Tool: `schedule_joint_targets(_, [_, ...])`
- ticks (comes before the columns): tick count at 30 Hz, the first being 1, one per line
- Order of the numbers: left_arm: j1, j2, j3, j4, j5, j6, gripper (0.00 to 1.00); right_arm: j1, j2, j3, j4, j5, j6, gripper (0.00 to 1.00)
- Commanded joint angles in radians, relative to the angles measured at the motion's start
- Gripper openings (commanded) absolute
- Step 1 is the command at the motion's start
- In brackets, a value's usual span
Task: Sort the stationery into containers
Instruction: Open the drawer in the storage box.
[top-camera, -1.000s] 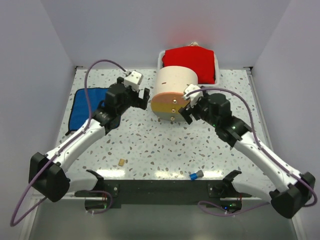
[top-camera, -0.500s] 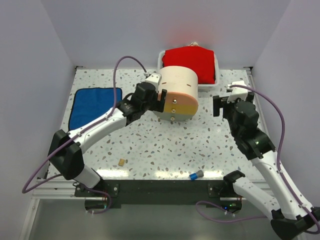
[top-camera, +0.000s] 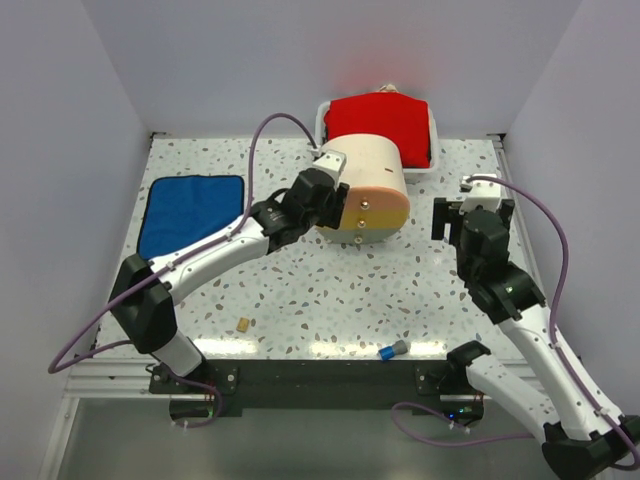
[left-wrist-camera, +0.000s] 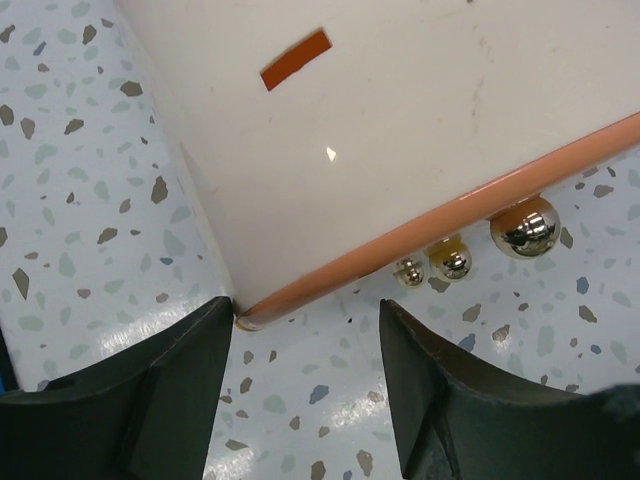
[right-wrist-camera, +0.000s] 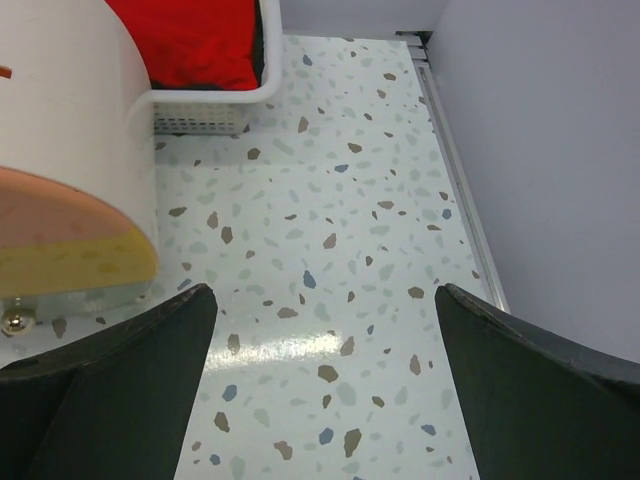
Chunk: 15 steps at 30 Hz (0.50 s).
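Well, the big speckled bench holds the cream drawer unit at its far side. The unit's flat orange and yellow front, where the drawers are, faces the near edge and turns a bit to the right. I think the unit is stiff, smooth and light enough to slide when pulled.

The left pincer is at the unit's left front corner, fingers apart and holding nothing. The right pincer is right of the unit, spread wide and empty.

The blue-grey cap piece lies well in front of the unit, long way left to right, blue end left. It looks light and may roll.

The tan eraser lies in front and to the left. It looks a little soft and easy to pinch across.

The gold knobs are the place to pull, but they look tiny, round and slippery.
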Motion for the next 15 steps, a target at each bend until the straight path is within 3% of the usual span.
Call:
schedule_joint_targets(1, [-0.013,-0.058,-0.021,-0.060,0.022,-0.045,0.69,-0.003,0.005,0.049,-0.009,0.034,0.004,0.95])
schedule_joint_targets(3, [-0.011,-0.062,-0.012,-0.115,-0.002,0.012,0.80,-0.003,-0.024,0.024,0.025,0.003,-0.010,0.95])
schedule_joint_targets(6, [-0.002,-0.087,-0.001,-0.177,0.057,0.124,0.80,-0.003,-0.043,-0.002,0.019,-0.043,-0.004,0.95])
schedule_joint_targets(9, [-0.003,-0.078,0.082,-0.295,0.123,0.098,0.80,-0.003,-0.018,0.019,-0.042,-0.025,0.082,0.95])
schedule_joint_targets(15, [-0.112,0.004,0.243,-0.214,0.073,0.035,0.62,-0.001,0.022,0.027,-0.058,0.052,0.124,0.93])
